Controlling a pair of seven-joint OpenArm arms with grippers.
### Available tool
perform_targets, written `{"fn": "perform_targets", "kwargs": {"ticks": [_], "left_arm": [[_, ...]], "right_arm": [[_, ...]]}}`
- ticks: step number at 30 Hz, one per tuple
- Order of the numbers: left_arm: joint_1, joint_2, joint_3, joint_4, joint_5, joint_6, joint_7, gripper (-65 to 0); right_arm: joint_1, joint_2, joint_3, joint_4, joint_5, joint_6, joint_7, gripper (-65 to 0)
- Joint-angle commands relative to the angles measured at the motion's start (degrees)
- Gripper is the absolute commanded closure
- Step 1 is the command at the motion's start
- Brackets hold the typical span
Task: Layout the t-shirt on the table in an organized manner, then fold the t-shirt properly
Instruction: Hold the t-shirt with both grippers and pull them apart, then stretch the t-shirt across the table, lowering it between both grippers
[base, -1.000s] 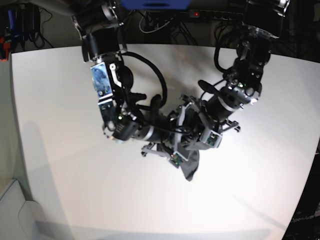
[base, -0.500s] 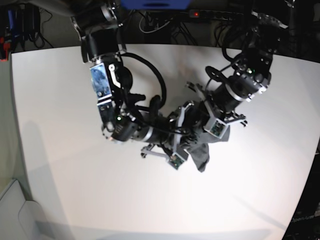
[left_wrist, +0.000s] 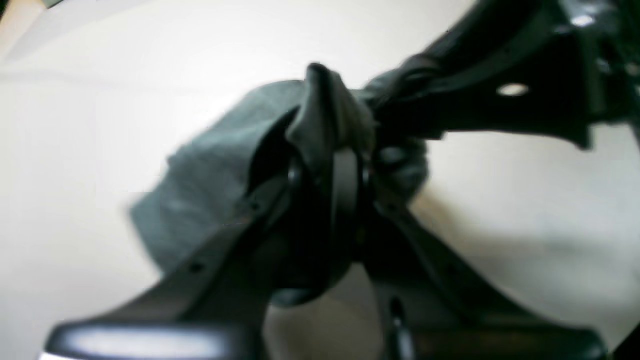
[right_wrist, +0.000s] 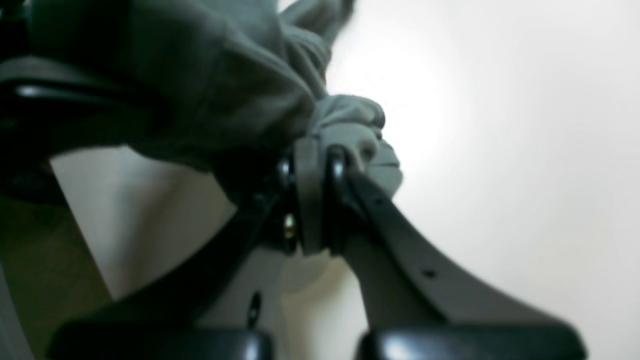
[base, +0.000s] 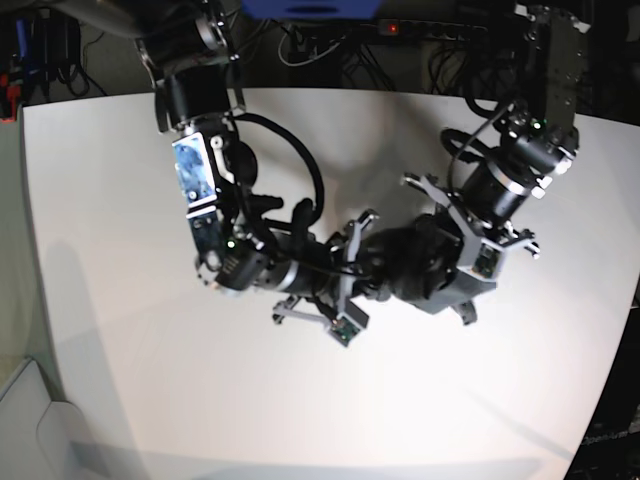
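The dark grey t-shirt (base: 418, 268) is a crumpled bundle held between both grippers, above the middle of the white table (base: 140, 350). In the base view my left gripper (base: 432, 262) reaches in from the right and my right gripper (base: 375, 268) from the left, their tips close together. The left wrist view shows my left gripper (left_wrist: 331, 156) shut on a fold of the t-shirt (left_wrist: 210, 195), with the other arm's finger (left_wrist: 500, 100) just beyond. Seen from the right wrist, my right gripper (right_wrist: 320, 160) is shut on a wad of the t-shirt (right_wrist: 225, 75). Most of the shirt's shape is hidden in the bunch.
The table (left_wrist: 540, 210) spreads white on all sides of the bundle (right_wrist: 500, 150). Dark cables and equipment (base: 330, 40) lie beyond the far edge. The right arm's upper links (base: 200, 170) stand over the table's left-centre.
The left arm has moved mainly up, lifting its side of the bundle. The flap that hung below the grippers has shifted right, its end still hanging below the bunch. Both grippers stay shut.
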Motion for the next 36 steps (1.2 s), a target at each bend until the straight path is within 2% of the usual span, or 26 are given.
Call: {"fn": "perform_targets", "kwargs": {"ticks": [1,5,14,19,29,32,36], "left_arm": [[-0.8,0.6,-1.2,1.7,-0.5,0.0,-2.1,-0.7],[-0.8,2.1,-3.9,1.8,-0.6,0.0,-2.1,-0.7],[-5.7,2.3,-7.5,1.8,-0.9,0.0,-1.8,-0.7],[-8.5,1.6,-10.1,1.6,-5.0,0.0,-1.7,-0.7],[-10.6,1.6,-22.5,1.5,-21.9,0.0,-1.6,-0.7],[-10.7,1.6,-24.2,1.4,-23.1,0.0,-1.6,-0.7],[-10.9,-1.1,-24.6,1.1,-23.1,0.0,-1.6,-0.7]], "right_arm": [[1.3,-0.3,0.0,1.1,1.1,0.2,1.2,0.0],[1.3,0.5,0.1,1.0,1.1,0.2,1.2,0.0],[1.4,1.4,0.1,1.2,1.1,0.2,1.2,0.0],[1.4,2.5,0.1,1.1,1.1,0.2,1.2,0.0],[1.3,3.8,0.2,0.9,1.0,0.2,1.3,0.0],[1.3,4.3,1.4,0.9,1.0,0.2,1.3,0.0],[1.6,4.5,4.4,1.0,1.0,0.2,1.3,0.0]]}}
